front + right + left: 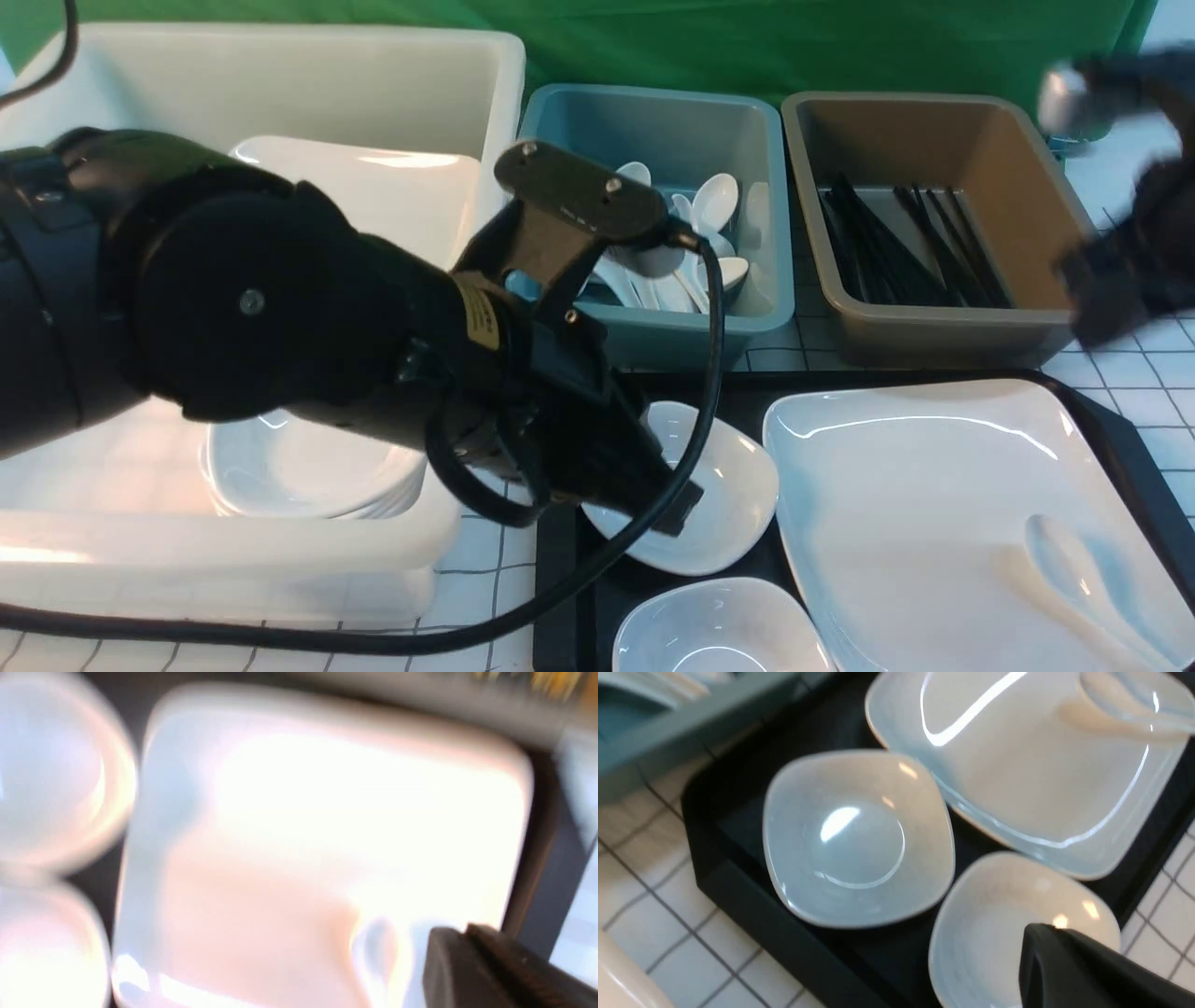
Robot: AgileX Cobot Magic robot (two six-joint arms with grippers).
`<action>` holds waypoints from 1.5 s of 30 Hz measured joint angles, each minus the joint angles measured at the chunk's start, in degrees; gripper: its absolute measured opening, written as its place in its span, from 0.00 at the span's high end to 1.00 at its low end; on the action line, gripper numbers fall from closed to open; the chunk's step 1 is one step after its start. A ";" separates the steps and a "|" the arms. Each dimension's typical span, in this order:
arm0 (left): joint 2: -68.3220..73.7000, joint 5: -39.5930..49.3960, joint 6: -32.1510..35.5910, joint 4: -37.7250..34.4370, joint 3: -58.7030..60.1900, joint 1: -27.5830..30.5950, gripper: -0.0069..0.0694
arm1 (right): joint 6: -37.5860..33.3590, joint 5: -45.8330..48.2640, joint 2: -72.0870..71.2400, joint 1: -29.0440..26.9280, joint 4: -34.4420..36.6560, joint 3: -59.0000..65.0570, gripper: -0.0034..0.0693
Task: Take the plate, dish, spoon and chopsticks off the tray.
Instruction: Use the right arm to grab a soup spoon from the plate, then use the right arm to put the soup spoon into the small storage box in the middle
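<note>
Glossy, stiff and breakable, the plate (915,485) — on the tray (1130,448), spoon (1074,569) atop — likely wants a rim pinch; left pincer (674,506) clenched empty, right pincer (467,942) too blurred to tell.

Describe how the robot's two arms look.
Left arm: black, bulky round joint housing with a centre screw, a yellow label, a flat screwed bracket and a thick black cable looping off it. Right arm: black too, with a silvery patch, but blurred.

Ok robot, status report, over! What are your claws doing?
Left claw shut, over small dish. Right claw blurred, can't tell. Plate with spoon, second dish on tray.
</note>
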 joint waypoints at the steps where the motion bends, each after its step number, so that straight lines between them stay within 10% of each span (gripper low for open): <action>1: 0.00 0.25 0.00 0.00 0.00 0.00 0.91 | -0.17 -1.41 -1.80 0.00 -0.75 4.77 0.77; 7: 0.00 2.22 0.58 -0.19 0.00 0.00 0.91 | 0.22 -13.36 -3.72 0.00 -5.09 20.79 0.34; 11: 0.00 2.40 4.62 -1.83 0.00 0.00 0.91 | 1.22 -18.54 -1.24 0.00 -6.24 25.58 0.23; 18: 0.63 -0.81 22.52 -13.40 0.00 -1.57 0.91 | 2.30 -19.96 4.43 0.00 -6.24 26.50 0.27; 28: 3.14 -1.42 24.06 -13.60 0.00 -2.97 0.91 | 2.43 -18.32 6.60 0.00 -6.24 25.51 0.53; 37: 3.07 -2.88 7.14 2.26 -4.23 -1.70 0.91 | -3.69 -14.76 -2.76 2.86 6.98 10.80 0.53; 45: 2.96 -3.78 -2.30 5.84 -10.29 10.62 0.91 | -6.52 -19.12 10.54 11.00 15.85 -20.66 0.53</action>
